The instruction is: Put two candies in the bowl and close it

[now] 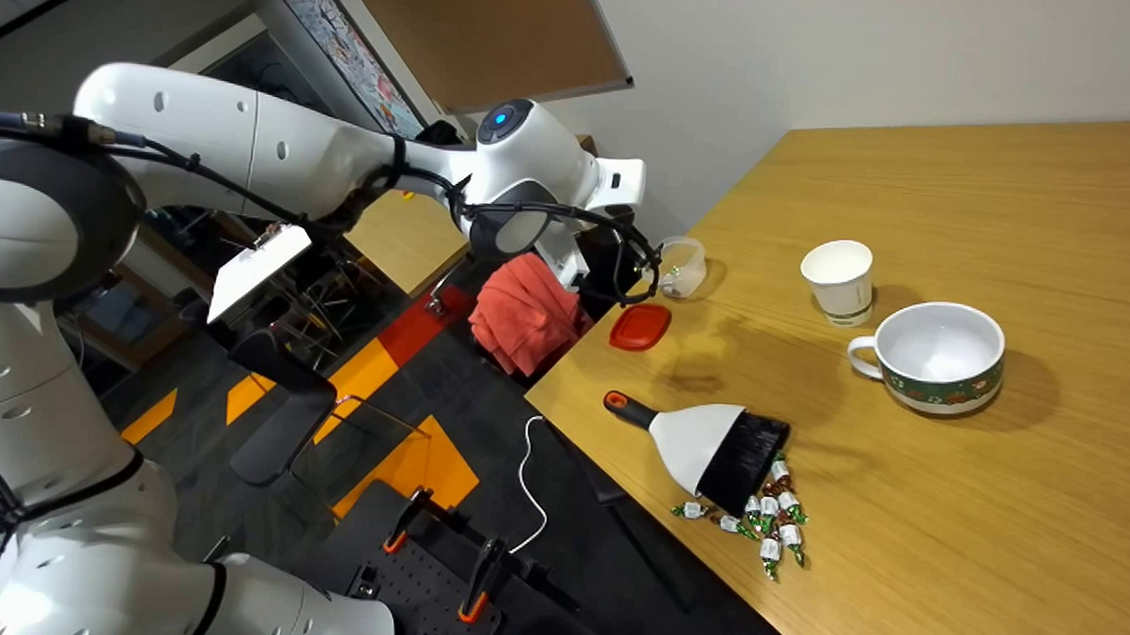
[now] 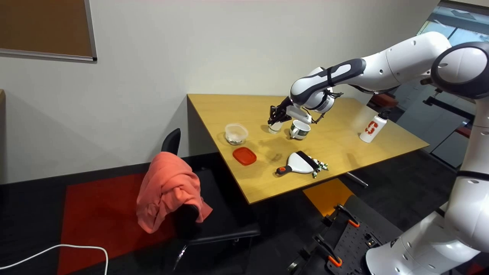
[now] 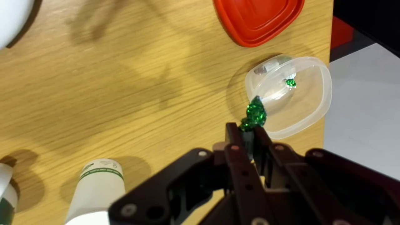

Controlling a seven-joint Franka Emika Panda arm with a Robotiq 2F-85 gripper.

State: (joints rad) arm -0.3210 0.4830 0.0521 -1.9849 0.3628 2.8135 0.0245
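Black two-fingered claw (image 3: 247, 132): clamped on one glittering green-foil candy (image 3: 257, 112), its twisted end projecting beyond the grip.
Rounded translucent plastic bowl (image 3: 327, 87): standing near an edge of the light-brown wooden desk (image 1: 1001, 211), with at least one green-and-silver candy (image 3: 290, 83) inside. In the wrist view the gripped candy's tip overlaps the bowl's rim; its height above cannot be told.
Rounded-square red plastic lid (image 1: 640, 327): flat on the desk, off the bowl and just beside it.
White paper cup with thin green band (image 1: 839, 285): upright; print along the band, too fine to read.
White mug with handle and floral green band (image 1: 944, 354): upright, near the cup.
White fan-shaped brush with black bristles and black-and-orange handle (image 1: 697, 444): lying on the desk.
Loose candies in white, green and brown wrappers (image 1: 769, 509): heaped beside the bristles; white labels bear print too small to read.
White bottle with black cap (image 2: 371, 131): in an exterior view, standing toward an end of the desk; large red letter S on its side, finer detail blurred.
Salmon cloth (image 2: 168, 191): in an exterior view, draped over a black chair (image 2: 214, 221) beside the desk.
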